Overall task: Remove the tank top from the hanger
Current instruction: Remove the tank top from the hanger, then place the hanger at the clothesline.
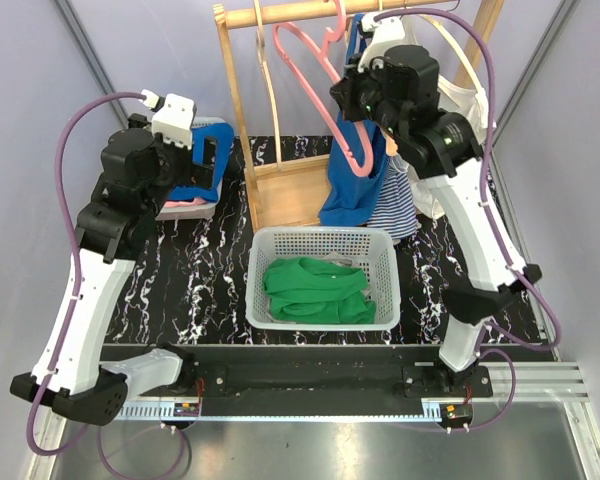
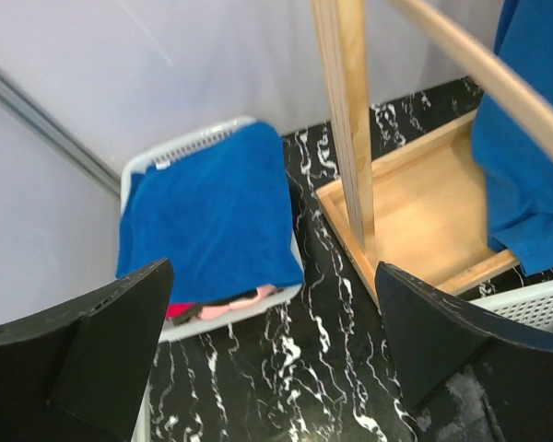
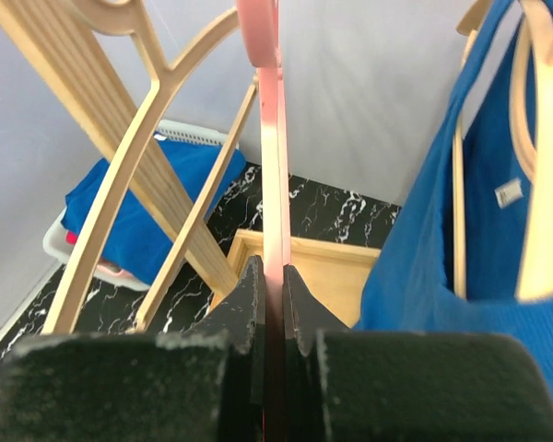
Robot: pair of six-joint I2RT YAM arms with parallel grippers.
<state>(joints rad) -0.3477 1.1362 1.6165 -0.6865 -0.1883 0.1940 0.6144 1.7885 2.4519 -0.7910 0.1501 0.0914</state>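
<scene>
Your right gripper [image 3: 269,276] is pinched tight on the thin pink hanger [image 3: 275,138], a smooth plastic strip running edge-on between the black fingers, up at the far right by the pale wooden rack [image 1: 238,110]. That hanger is bare. The green tank top [image 1: 315,290] lies crumpled, soft and folded on itself, in the white lattice basket [image 1: 320,238] at the near centre of the black, white-veined table [image 1: 190,290]. Your left gripper [image 2: 272,276] hangs at the far left with its blunt fingers spread wide, holding nothing, above a blue towel [image 2: 207,212] draped over a small white bin. Beside the pink hanger a blue garment [image 3: 461,230] hangs from a curved wooden hanger [image 3: 544,184].
</scene>
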